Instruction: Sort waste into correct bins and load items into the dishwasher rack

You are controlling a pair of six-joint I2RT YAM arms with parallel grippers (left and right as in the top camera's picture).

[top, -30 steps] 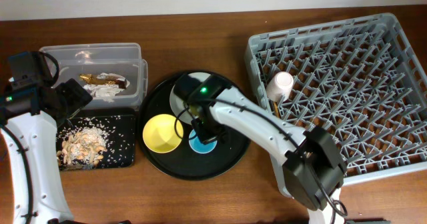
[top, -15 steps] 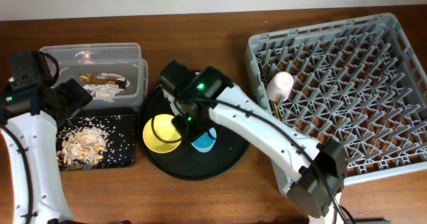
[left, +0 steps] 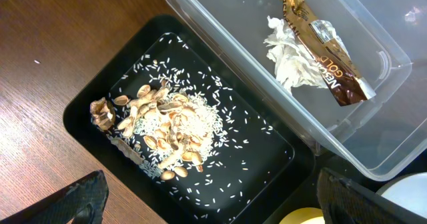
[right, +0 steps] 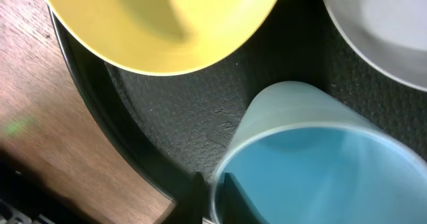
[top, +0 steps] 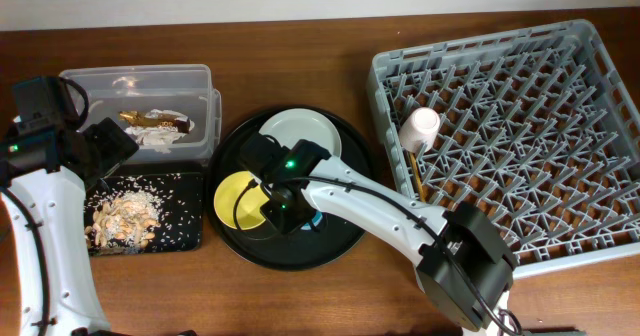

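Dishwasher rack at right of surface, pink cup and chopsticks inside near left wall. Round black tray beside it, carrying plate, yellow bowl, light-blue cup. Clear tub holding foil wrapper; shallow black tray holding food scraps. Right gripper jaws pinched on light-blue cup rim. Left gripper jaws spread wide, empty, above shallow black tray.
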